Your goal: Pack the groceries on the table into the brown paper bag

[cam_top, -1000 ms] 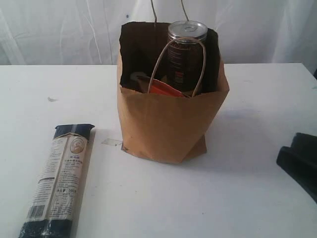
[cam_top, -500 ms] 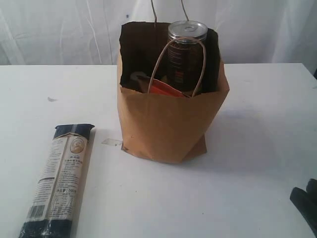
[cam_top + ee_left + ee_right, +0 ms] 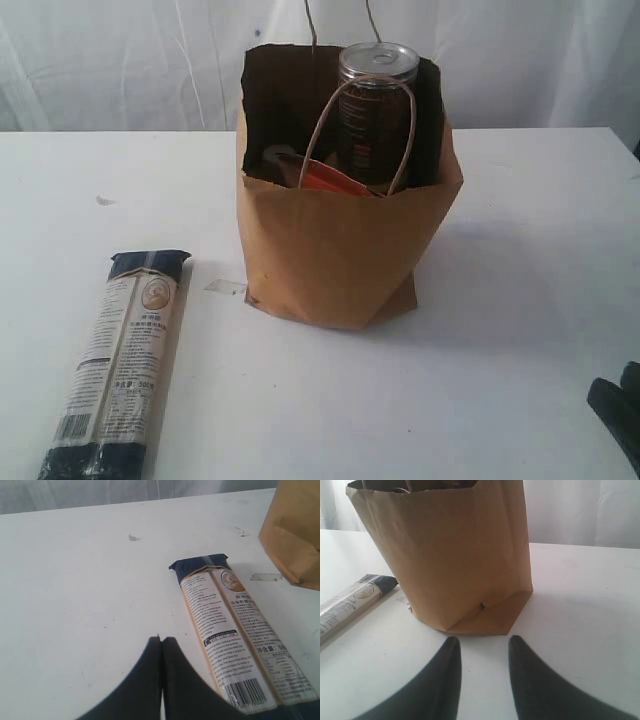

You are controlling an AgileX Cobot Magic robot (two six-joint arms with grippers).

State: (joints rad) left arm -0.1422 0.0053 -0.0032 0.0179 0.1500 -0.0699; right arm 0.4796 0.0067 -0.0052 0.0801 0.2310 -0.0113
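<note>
The brown paper bag (image 3: 345,245) stands upright mid-table, its cord handle (image 3: 360,130) looped in front. Inside it a silver-topped tin (image 3: 377,110) rises above the rim, beside a brown pouch with orange label (image 3: 330,178). The dark-blue pasta packet (image 3: 118,360) lies flat on the table (image 3: 500,400) at the front left. My left gripper (image 3: 161,639) is shut and empty, just beside the pasta packet (image 3: 235,635). My right gripper (image 3: 481,640) is open and empty, low over the table facing the bag (image 3: 455,555); in the exterior view only a dark bit of it (image 3: 620,410) shows at the lower right.
A white curtain (image 3: 120,60) hangs behind the table. A small piece of clear tape (image 3: 225,288) lies by the bag's left foot, and a small mark (image 3: 104,200) sits further left on the table.
The right arm has drawn back toward the lower right edge of the exterior view, then stayed still. The bag, its contents and the pasta packet have not moved.
</note>
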